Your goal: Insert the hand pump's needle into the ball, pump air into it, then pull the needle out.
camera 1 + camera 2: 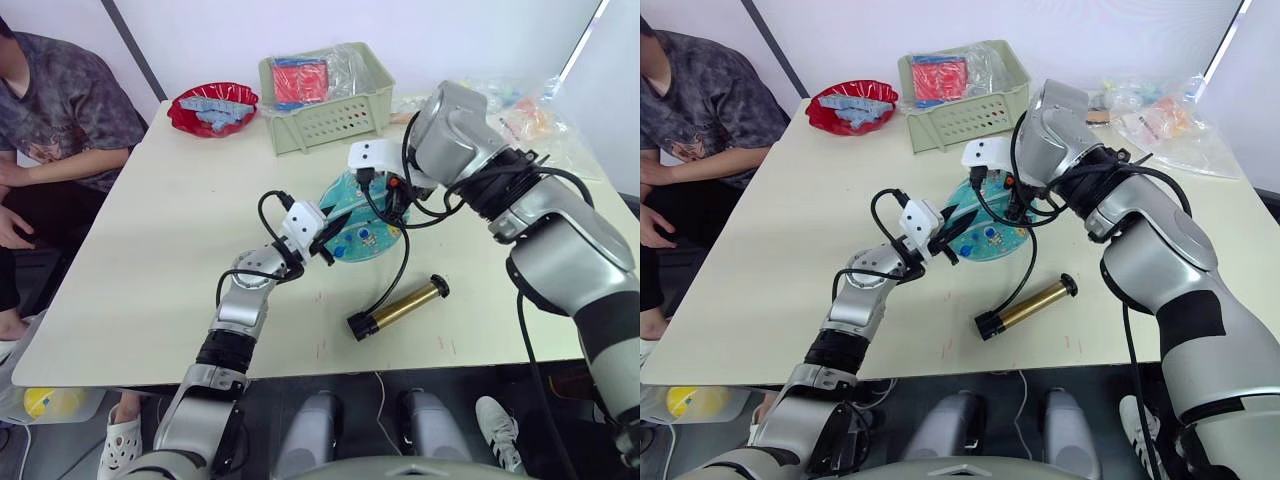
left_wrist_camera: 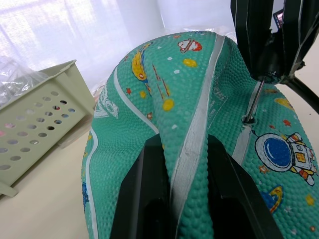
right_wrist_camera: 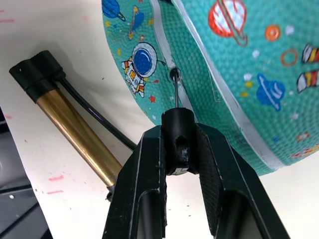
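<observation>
The ball [image 2: 149, 124] looked like pebbled, matt rubber with smooth white seams; the pump [image 3: 79, 134] had a glossy brass-coloured metal barrel and matt black plastic caps; the needle [image 3: 175, 94] was thin bare metal; the table [image 1: 160, 230] looked smooth and matt.

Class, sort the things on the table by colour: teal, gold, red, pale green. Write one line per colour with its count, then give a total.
Teal: 1, the ball
Gold: 1, the hand pump
Red: 1, the bowl
Pale green: 1, the basket
Total: 4
</observation>
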You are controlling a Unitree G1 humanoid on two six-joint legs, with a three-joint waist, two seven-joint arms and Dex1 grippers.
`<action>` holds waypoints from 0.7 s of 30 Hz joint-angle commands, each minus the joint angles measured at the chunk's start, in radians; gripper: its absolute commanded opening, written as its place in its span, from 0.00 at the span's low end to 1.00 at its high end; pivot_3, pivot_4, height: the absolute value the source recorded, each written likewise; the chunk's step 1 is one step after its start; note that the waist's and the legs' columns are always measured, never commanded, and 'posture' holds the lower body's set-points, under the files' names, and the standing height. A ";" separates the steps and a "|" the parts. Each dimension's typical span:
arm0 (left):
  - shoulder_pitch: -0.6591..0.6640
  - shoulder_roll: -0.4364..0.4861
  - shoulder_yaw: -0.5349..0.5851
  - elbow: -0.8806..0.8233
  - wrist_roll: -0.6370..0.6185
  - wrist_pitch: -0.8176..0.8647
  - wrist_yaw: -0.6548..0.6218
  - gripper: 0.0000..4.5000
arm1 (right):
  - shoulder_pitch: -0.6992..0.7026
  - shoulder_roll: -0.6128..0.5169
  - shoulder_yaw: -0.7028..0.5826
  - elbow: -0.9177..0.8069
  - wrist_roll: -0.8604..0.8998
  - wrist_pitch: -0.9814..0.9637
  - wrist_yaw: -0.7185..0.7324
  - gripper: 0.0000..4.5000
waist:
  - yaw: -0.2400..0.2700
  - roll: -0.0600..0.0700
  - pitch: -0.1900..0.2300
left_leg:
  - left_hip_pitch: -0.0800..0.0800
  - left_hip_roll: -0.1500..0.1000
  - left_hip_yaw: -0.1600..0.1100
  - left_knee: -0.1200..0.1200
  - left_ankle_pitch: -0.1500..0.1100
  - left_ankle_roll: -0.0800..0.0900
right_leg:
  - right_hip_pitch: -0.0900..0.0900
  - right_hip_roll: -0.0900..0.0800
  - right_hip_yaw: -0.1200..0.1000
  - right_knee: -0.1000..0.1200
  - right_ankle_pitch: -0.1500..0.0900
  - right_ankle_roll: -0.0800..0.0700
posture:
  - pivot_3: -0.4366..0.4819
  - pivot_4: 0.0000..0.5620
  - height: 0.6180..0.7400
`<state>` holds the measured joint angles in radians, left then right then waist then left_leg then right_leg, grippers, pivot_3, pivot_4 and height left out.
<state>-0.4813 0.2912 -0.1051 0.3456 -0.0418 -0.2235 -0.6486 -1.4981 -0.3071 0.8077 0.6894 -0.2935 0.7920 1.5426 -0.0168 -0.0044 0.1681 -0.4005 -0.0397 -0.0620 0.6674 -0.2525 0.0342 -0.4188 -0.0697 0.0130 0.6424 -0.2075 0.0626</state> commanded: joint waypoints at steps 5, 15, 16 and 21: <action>0.020 -0.012 -0.082 0.034 0.049 0.029 -0.038 0.07 | 0.009 -0.005 0.004 -0.141 -0.054 -0.211 -0.010 0.08 | 0.000 0.000 0.000 | 0.000 0.000 0.000 0.000 0.000 0.000 | 0.000 0.000 0.000 0.000 0.000 0.000 | 0.48 0.27 0.98; 0.021 -0.013 -0.077 0.020 0.032 0.064 -0.048 0.07 | 0.086 -0.040 0.001 -0.273 -0.125 -0.350 -0.010 0.08 | 0.001 0.000 0.000 | 0.001 0.000 0.000 0.000 0.000 0.000 | 0.002 0.000 0.000 0.000 0.000 0.000 | 0.48 0.27 0.98; 0.019 -0.014 -0.074 0.018 0.026 0.072 -0.050 0.07 | 0.093 -0.037 0.002 -0.277 -0.132 -0.369 -0.015 0.08 | 0.001 0.000 0.000 | 0.001 0.000 0.000 0.000 0.000 0.000 | 0.002 0.000 0.000 0.000 0.000 0.000 | 0.48 0.27 0.98; 0.009 -0.018 -0.065 0.001 0.001 0.120 -0.058 0.07 | 0.110 -0.025 -0.009 -0.274 -0.154 -0.423 -0.026 0.08 | 0.000 0.000 -0.001 | 0.002 0.000 0.000 0.000 0.000 0.000 | 0.002 0.000 0.000 0.000 0.000 0.000 | 0.48 0.27 0.98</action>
<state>-0.4909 0.2887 -0.1037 0.3327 -0.0618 -0.1545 -0.6517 -1.4017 -0.3730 0.8134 0.4495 -0.4653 0.4033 1.5273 -0.0165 -0.0046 0.1676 -0.3983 -0.0397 -0.0621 0.6675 -0.2523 0.0339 -0.4165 -0.0695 0.0128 0.6424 -0.2075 0.0627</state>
